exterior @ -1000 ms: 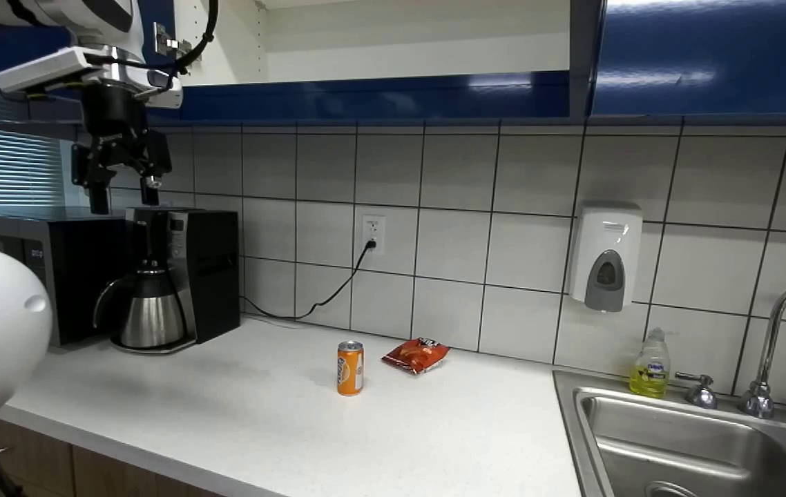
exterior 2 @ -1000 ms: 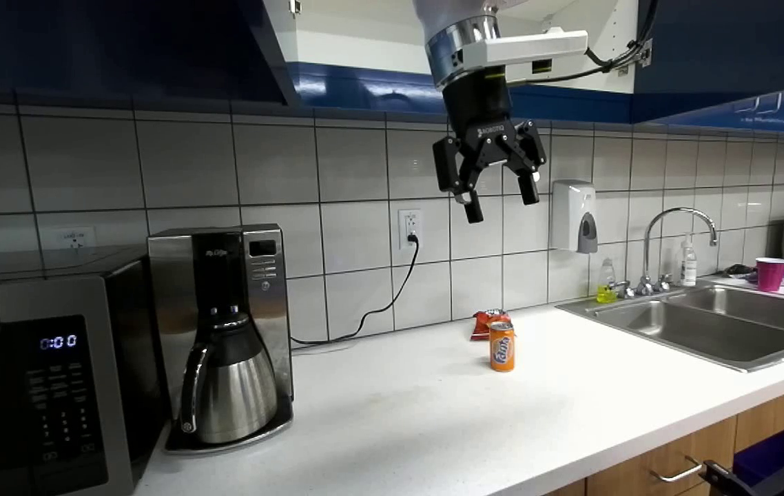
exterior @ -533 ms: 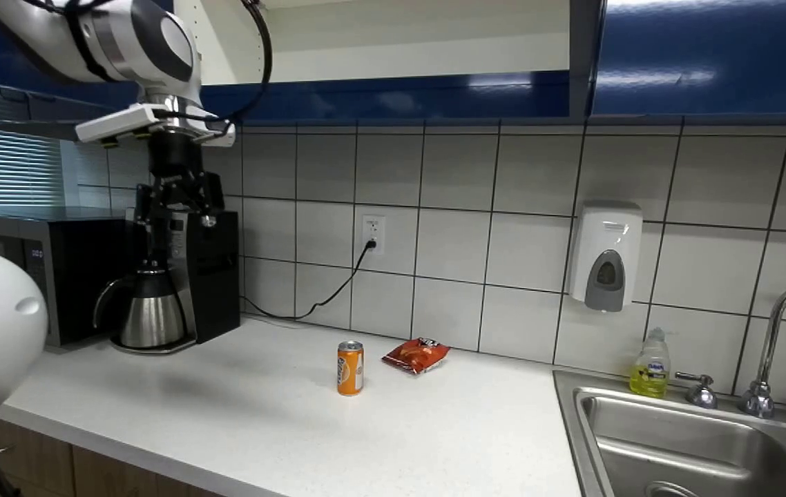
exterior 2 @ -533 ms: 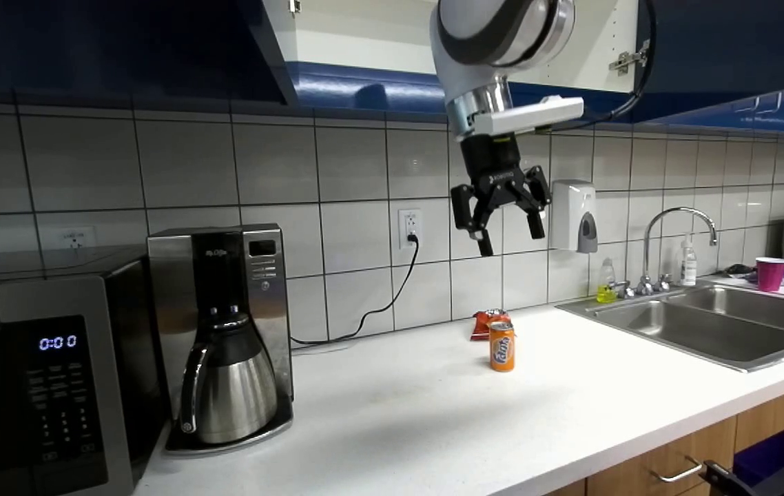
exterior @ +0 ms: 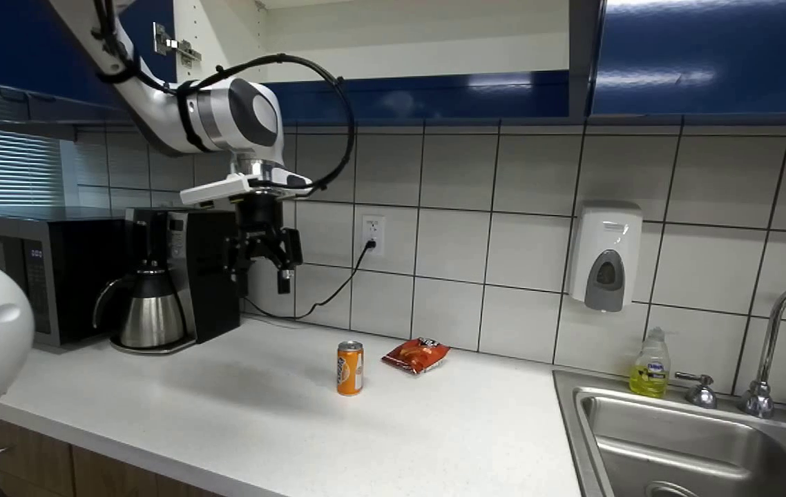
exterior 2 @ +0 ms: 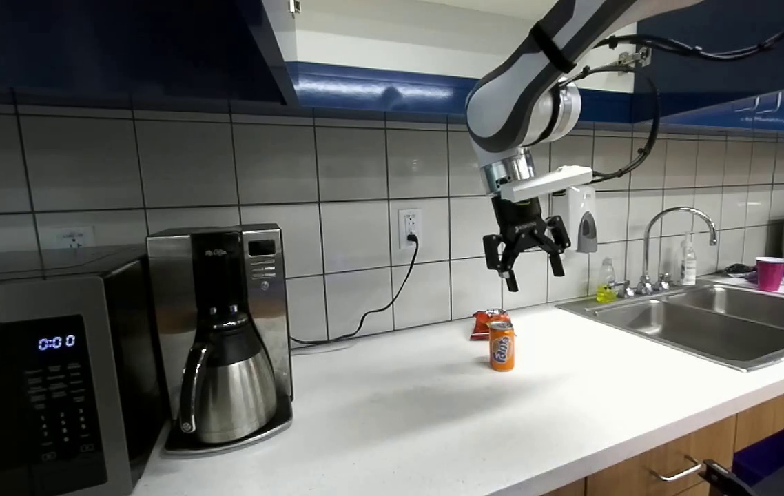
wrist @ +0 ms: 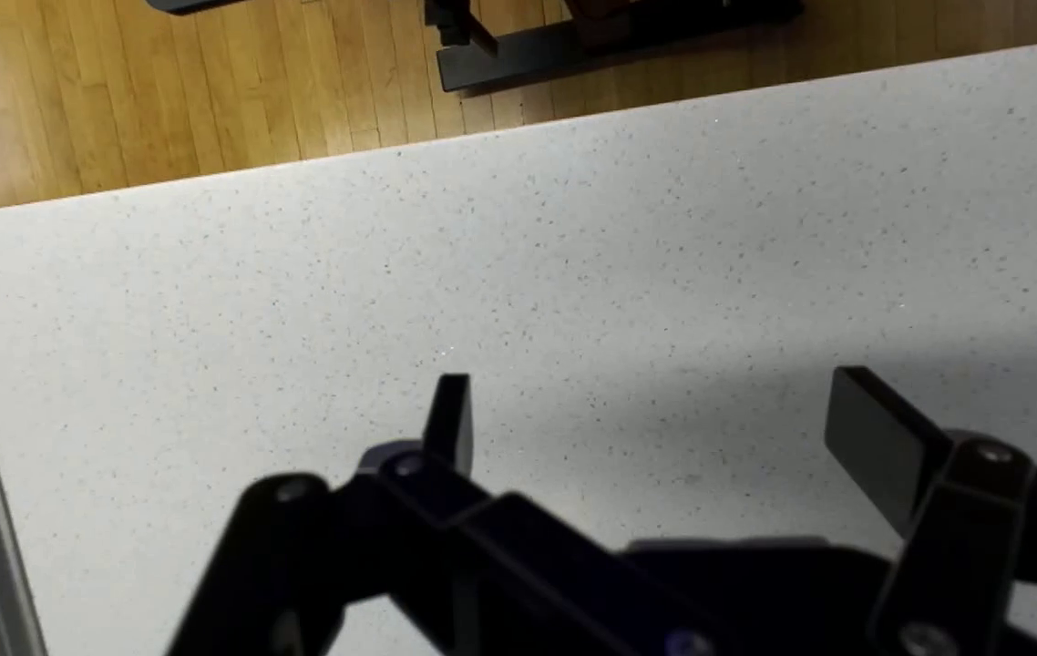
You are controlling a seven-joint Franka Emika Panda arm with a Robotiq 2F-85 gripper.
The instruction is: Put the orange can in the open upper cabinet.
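Observation:
The orange can (exterior: 349, 369) stands upright on the white counter; it also shows in an exterior view (exterior 2: 501, 348). My gripper (exterior: 262, 285) is open and empty, pointing down above the counter. It is higher than the can, up and left of it in that exterior view, and up and slightly right of it in an exterior view (exterior 2: 534, 275). In the wrist view the gripper (wrist: 652, 401) has its fingers wide apart with only bare counter between them; the can is out of view there. The open upper cabinet (exterior: 420, 41) shows its pale interior at the top of both exterior views (exterior 2: 392, 38).
A red snack packet (exterior: 417, 355) lies behind the can near the tiled wall. A coffee maker (exterior: 212, 269) with a steel pot (exterior: 153, 321) and a microwave (exterior 2: 47, 386) stand at one end. A sink (exterior: 566, 414) is at the other. The blue cabinet edge (exterior: 420, 96) overhangs the counter.
The arm has come down from cabinet height toward the counter. The gripper has moved down and to the right in both exterior views, staying open. The can has not moved.

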